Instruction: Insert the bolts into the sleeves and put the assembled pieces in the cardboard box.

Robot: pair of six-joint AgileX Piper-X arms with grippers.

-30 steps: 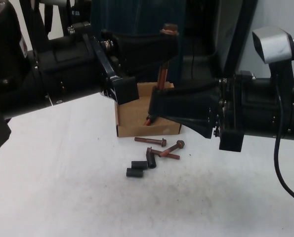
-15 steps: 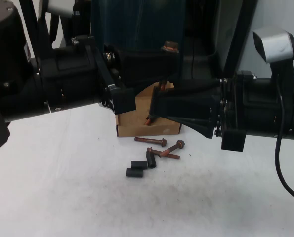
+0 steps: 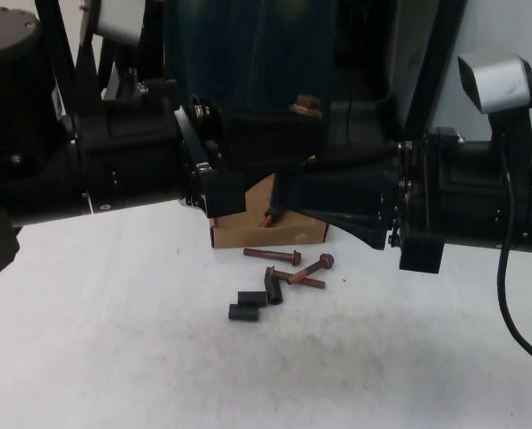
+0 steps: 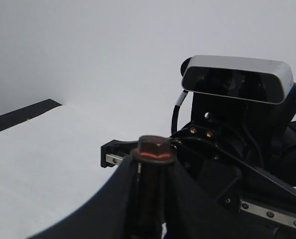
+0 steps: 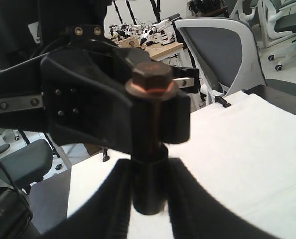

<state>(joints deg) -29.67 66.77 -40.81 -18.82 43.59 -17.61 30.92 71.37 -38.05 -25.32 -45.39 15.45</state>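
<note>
Found left hand [image 4: 148,199] part open round bolt [image 4: 149,149], head up, raised over cardboard box [image 3: 266,234]. Found right hand [image 5: 148,205] closed on sleeve [image 5: 148,186] round bolt's shank. Judged insertion in hand; judged next move to call for full seating, then lowering into box.

A copper-coloured bolt [image 5: 152,79] was held upright, its shank set in a dark sleeve [image 5: 148,191]. Loose bolts [image 3: 273,255] and black sleeves [image 3: 252,298] were seen scattered just before the cardboard box [image 3: 266,236].
</note>
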